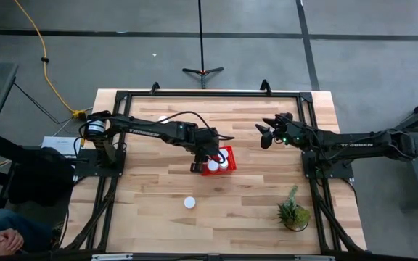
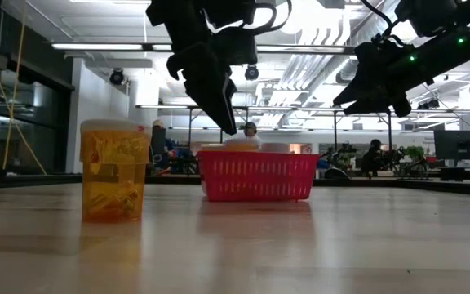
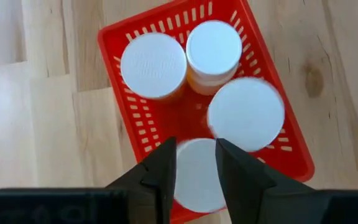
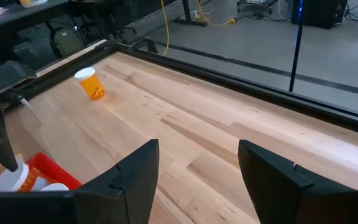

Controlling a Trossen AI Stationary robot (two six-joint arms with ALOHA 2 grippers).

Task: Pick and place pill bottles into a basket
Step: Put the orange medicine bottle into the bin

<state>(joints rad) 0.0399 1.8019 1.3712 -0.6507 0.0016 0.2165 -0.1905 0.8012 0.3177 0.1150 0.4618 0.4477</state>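
Left hand over basket, fourth bottle just placed, two bottles still out.
Left hand (image 3: pixel 191 168) hovers right above the red basket (image 3: pixel 114 46), fingers parted and holding nothing; directly below it a white-capped pill bottle (image 3: pixel 194 177) stands inside, with three more bottles beyond it in the basket. Step looks like release/retreat after a drop. Next: lift clear, go for the loose bottle (image 1: pixel 189 203) on the tabletop (image 1: pixel 252 210) well away from the hand; another (image 4: pixel 91 83) lies farther off. Right hand (image 4: pixel 197 165) waits raised, open, empty.
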